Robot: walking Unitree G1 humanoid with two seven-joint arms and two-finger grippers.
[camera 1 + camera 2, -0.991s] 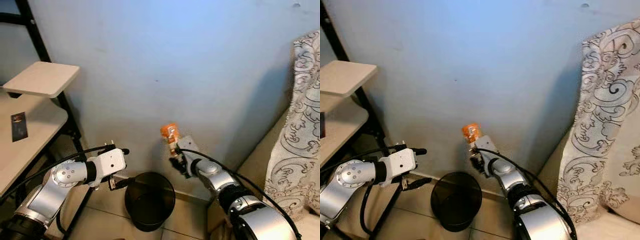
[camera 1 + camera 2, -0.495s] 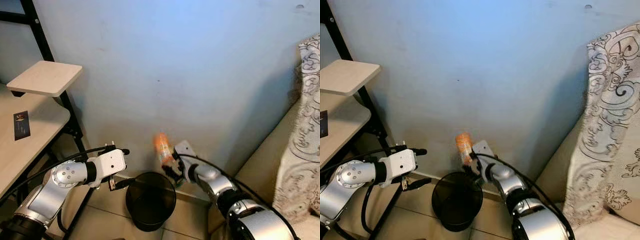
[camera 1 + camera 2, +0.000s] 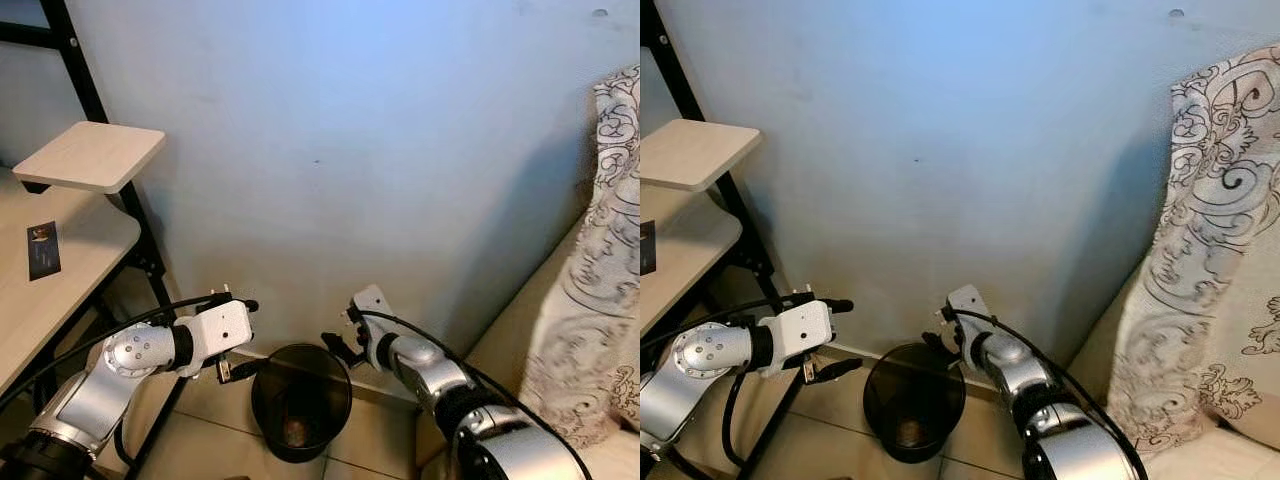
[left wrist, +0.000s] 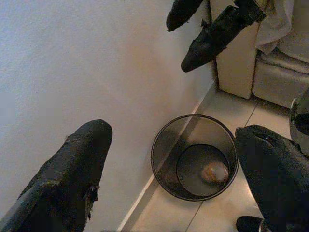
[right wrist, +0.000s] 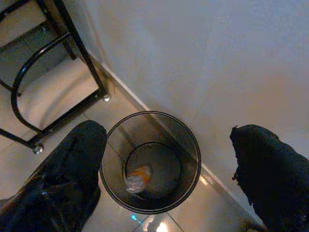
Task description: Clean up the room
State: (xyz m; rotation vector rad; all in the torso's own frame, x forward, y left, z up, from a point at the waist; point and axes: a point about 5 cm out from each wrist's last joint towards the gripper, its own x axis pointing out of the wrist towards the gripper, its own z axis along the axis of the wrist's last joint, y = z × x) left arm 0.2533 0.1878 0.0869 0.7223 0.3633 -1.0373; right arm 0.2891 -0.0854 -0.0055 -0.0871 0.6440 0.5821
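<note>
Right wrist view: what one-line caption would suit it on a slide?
Open right pincer above the black mesh bin, a crumpled orange wrapper lying at its bottom.

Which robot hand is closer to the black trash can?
Close call, probably the right gripper: it hangs open just above the trash can's rim. The left gripper is open beside the rim.

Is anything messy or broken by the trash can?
Nothing stands out. The black bin stands upright by the wall with a crumpled orange wrapper lying inside it, and both pincers, left and right, hang open above it.
</note>
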